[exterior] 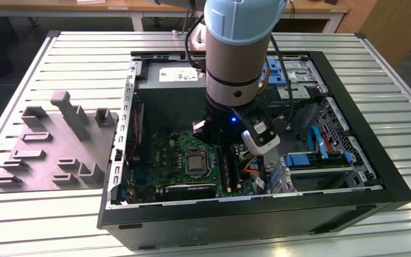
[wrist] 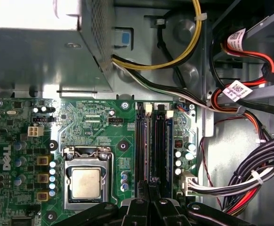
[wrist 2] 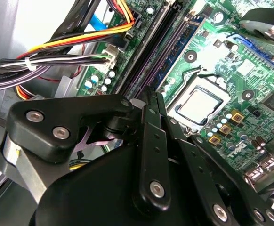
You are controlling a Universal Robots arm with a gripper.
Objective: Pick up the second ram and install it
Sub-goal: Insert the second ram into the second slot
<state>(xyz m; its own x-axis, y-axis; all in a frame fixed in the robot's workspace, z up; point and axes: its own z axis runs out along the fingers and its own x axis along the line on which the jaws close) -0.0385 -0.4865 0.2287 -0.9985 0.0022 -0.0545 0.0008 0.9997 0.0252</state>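
Note:
My gripper is down inside the open computer case, over the memory slots beside the processor socket. In both wrist views its black fingers stand pressed close together, tips at the slots. A long dark stick, the second ram, runs along the slot line straight out from the fingertips, and the gripper is shut on it. Its held part is hidden by the fingers. A blue-green stick sits in the neighbouring slot on the socket side.
Cable bundles crowd the slots on the side away from the socket. The grey power supply box fills the far end of the case. A grey holder tray lies on the slatted table at the exterior view's left.

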